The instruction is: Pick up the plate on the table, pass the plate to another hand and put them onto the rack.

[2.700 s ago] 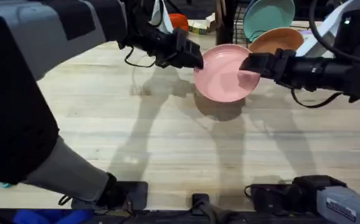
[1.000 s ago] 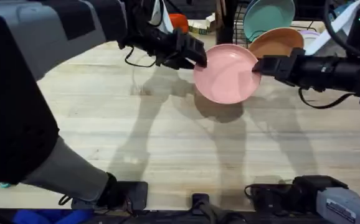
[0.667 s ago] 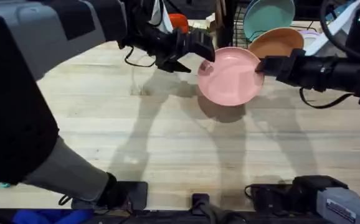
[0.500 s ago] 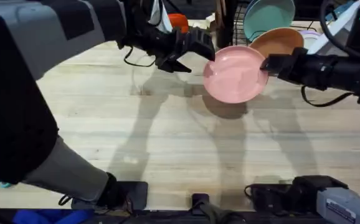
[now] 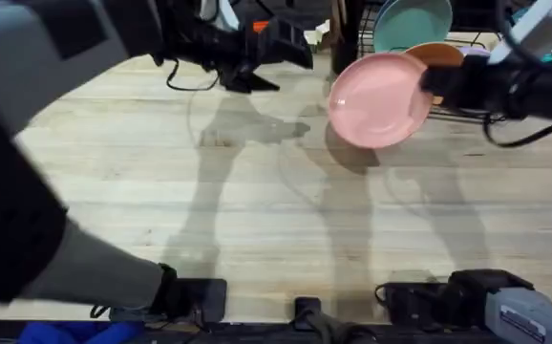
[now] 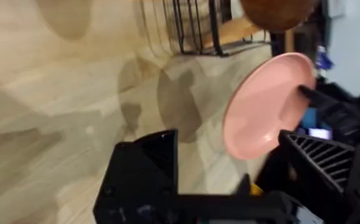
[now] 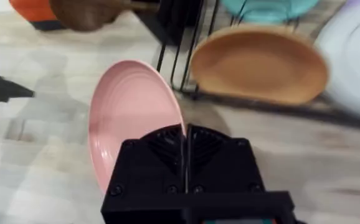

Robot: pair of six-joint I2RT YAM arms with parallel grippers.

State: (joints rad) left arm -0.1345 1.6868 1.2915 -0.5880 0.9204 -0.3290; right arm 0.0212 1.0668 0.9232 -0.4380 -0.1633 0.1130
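Plate (image 5: pixel 379 99) in right end effector (image 5: pixel 435 84)

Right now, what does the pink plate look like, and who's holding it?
The pink plate is round, shallow and plain pale pink, glossy, with a raised rim and faint rings inside. It hangs tilted in the air above the table, casting a shadow on the wood. The right gripper pinches its rim on the side facing the rack. The left gripper is open and apart from it.

- Pale plank table (image 5: pixel 257 191) is spanning the scene, seams showing.
- Black wire rack (image 5: pixel 352 38) is sitting at far right.
- Orange object (image 5: pixel 257 27) is sitting at far centre.
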